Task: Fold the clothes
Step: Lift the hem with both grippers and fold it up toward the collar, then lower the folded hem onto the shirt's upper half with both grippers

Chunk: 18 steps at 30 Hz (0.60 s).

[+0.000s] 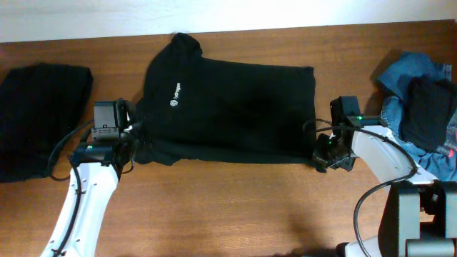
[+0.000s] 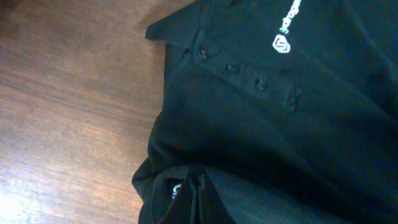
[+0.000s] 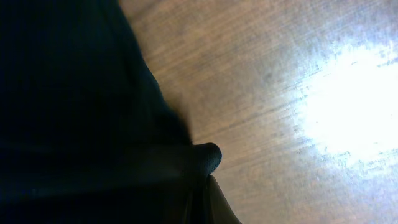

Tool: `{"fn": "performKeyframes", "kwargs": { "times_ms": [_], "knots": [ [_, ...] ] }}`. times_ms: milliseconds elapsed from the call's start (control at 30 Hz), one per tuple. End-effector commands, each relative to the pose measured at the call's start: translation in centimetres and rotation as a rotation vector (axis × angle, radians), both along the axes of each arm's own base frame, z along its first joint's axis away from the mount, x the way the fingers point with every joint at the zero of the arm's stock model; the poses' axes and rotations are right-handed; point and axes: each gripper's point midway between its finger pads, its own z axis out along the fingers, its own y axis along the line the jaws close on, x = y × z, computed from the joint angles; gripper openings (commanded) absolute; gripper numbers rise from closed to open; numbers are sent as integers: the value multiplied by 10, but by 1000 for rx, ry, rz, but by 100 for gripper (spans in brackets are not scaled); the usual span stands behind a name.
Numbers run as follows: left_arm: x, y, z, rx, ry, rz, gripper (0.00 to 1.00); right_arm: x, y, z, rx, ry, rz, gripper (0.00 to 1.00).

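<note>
A black short-sleeved shirt with a small white chest logo lies spread across the middle of the wooden table, its near edge doubled over. My left gripper is shut on the shirt's near left corner. The left wrist view shows the button placket and logo with fabric pinched between the fingers. My right gripper is shut on the shirt's near right corner; the right wrist view shows black cloth bunched at the fingertips.
A folded black garment lies at the far left. A pile with blue denim and a black piece sits at the right edge. Bare wood lies in front of the shirt.
</note>
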Motion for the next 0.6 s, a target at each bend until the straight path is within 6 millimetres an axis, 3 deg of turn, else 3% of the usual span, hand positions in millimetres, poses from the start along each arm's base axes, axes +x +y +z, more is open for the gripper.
{"fn": "performKeyframes", "kwargs": {
  "times_ms": [0,167,467,567],
  "knots": [
    [9,4,14,15,-46,9,0,10,-2,4,-5,-34,1,4],
    [14,5,10,18,-47,11,1,19,-3,5,-6,-70,1,4],
    [24,12,-15,55,-1,33,0,31,-3,7,-9,-121,1,4],
    [30,12,-13,54,-25,34,1,36,-3,8,-10,-140,0,4]
  ]
}}
